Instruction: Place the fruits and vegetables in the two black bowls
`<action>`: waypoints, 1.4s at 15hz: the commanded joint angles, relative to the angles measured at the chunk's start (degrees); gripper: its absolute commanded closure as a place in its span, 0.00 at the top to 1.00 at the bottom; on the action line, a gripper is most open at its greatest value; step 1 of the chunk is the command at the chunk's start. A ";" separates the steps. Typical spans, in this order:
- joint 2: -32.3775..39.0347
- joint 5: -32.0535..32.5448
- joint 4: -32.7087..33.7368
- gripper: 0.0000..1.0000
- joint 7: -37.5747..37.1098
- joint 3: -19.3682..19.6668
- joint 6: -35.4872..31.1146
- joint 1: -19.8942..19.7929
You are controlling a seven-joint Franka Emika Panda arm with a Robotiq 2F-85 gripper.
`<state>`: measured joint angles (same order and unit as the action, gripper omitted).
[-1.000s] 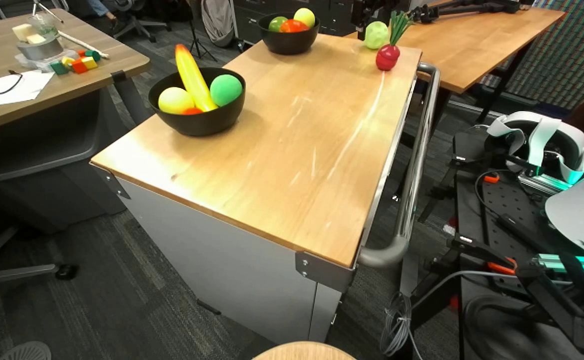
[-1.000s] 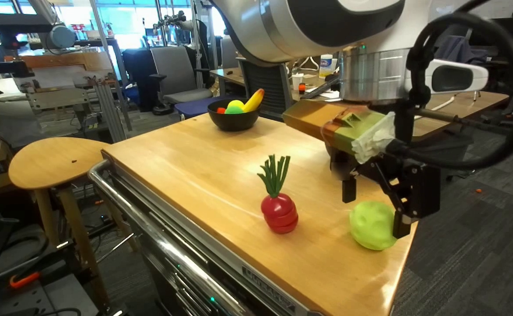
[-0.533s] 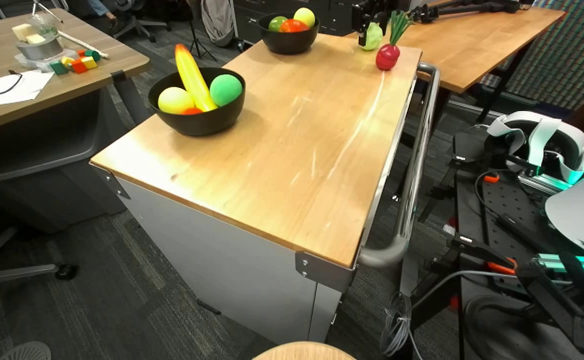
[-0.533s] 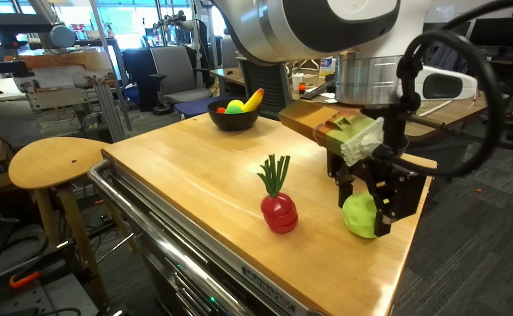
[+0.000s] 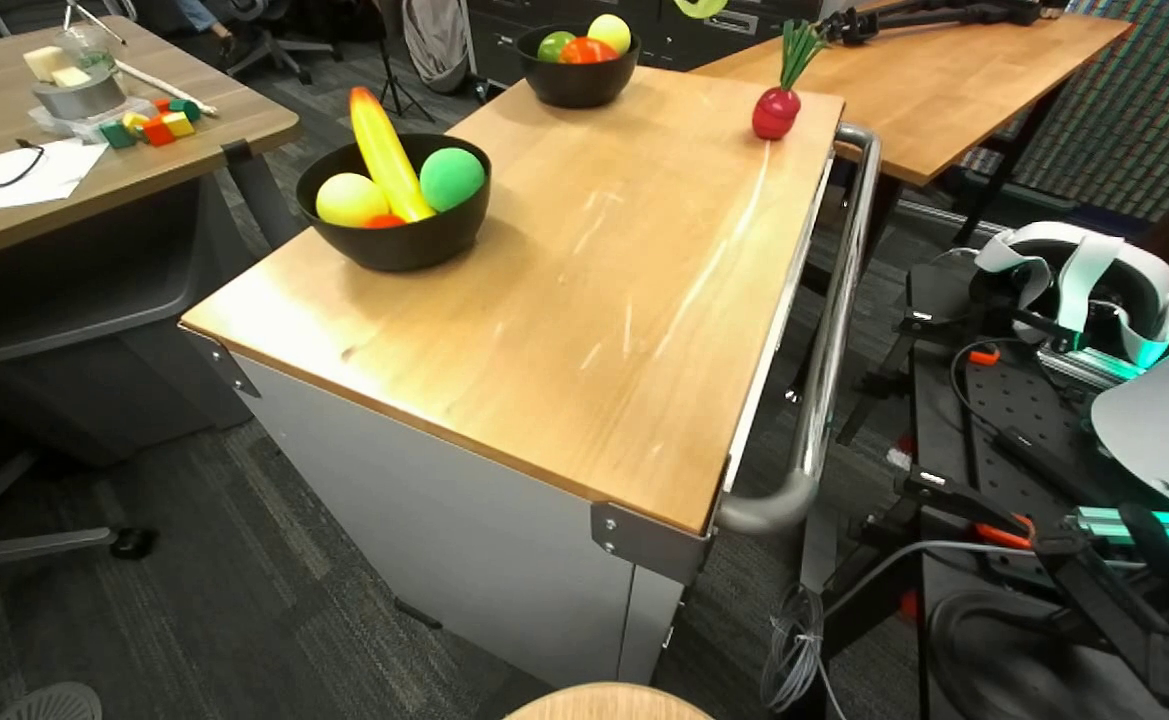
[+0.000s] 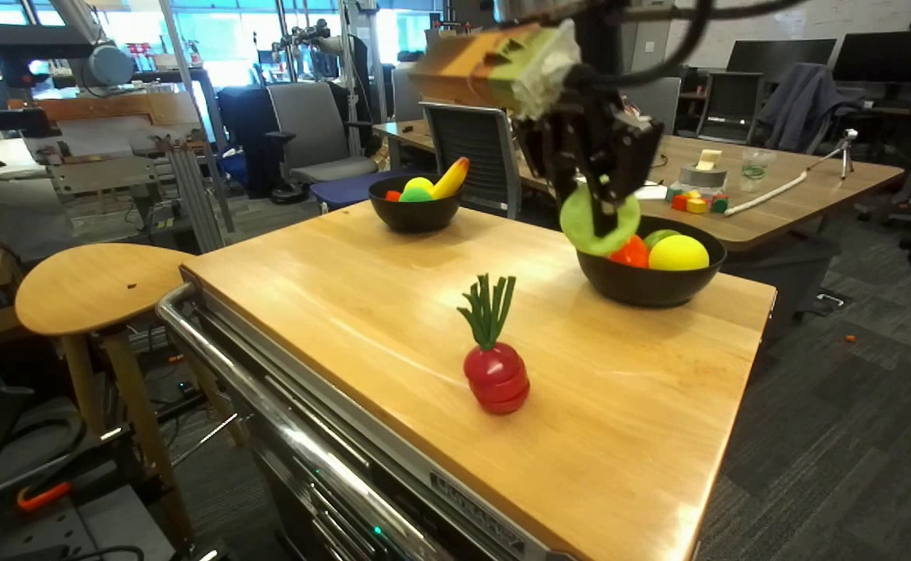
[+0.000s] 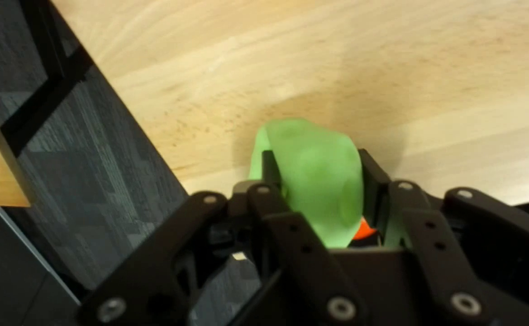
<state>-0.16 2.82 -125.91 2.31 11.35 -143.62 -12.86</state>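
Wrist view and both exterior views show the wooden bench (image 5: 544, 280), which lies below the hand (image 7: 316, 156) as it hangs in the air. Beside the bench, well apart from the hand, stands a round stool (image 6: 104, 284). On the bench, the near black bowl (image 6: 650, 288) sits lower than the hand and close to it; whether the hand is over its rim cannot be told. The far black bowl (image 5: 414, 248) stands by an edge of the bench, well away from the hand. Out of this far bowl leans the banana (image 5: 389, 155), tip up, also well apart from the hand. The radish (image 6: 496, 378) stands on the bench with its leaves pointing up, lower than the hand and some way off from it. The light green ball (image 7: 318, 185) is in the hand itself, clear of the bench: the two fingers (image 7: 374, 181) are clamped on it from opposite sides, with the ball filling the gap between them. Sharing the far bowl with the banana, at the same remove from the hand, are a pale yellow fruit (image 5: 349, 200), a sea-green ball (image 5: 452, 180) and, mostly hidden, a red-orange piece (image 5: 384, 221). Near the hand, inside the near bowl, lie a bright yellow fruit (image 6: 679, 253), a red-orange fruit (image 6: 631, 253) and a partly covered dark green fruit (image 6: 661, 236).
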 commanded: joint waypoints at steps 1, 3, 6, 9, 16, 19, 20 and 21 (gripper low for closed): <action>-10.77 -6.28 -10.53 0.16 2.08 -2.44 -7.67 3.49; -10.89 -7.22 -14.63 0.12 4.04 -3.70 -16.08 5.99; -8.02 -5.68 -20.24 0.08 7.33 -5.40 -28.00 9.65; -5.32 -4.92 -23.46 0.07 10.52 -7.29 -36.34 13.09; -8.66 -5.27 -25.34 0.07 17.85 -7.35 -44.86 23.09; -13.28 -5.20 -24.77 0.07 14.36 -2.93 -46.29 33.31; -14.38 -4.82 -23.95 0.07 13.62 -0.65 -46.44 37.08; -15.12 -4.47 -23.00 0.07 13.13 2.55 -46.84 41.79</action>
<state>-10.42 -1.93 -149.60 16.99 6.99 -189.32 18.43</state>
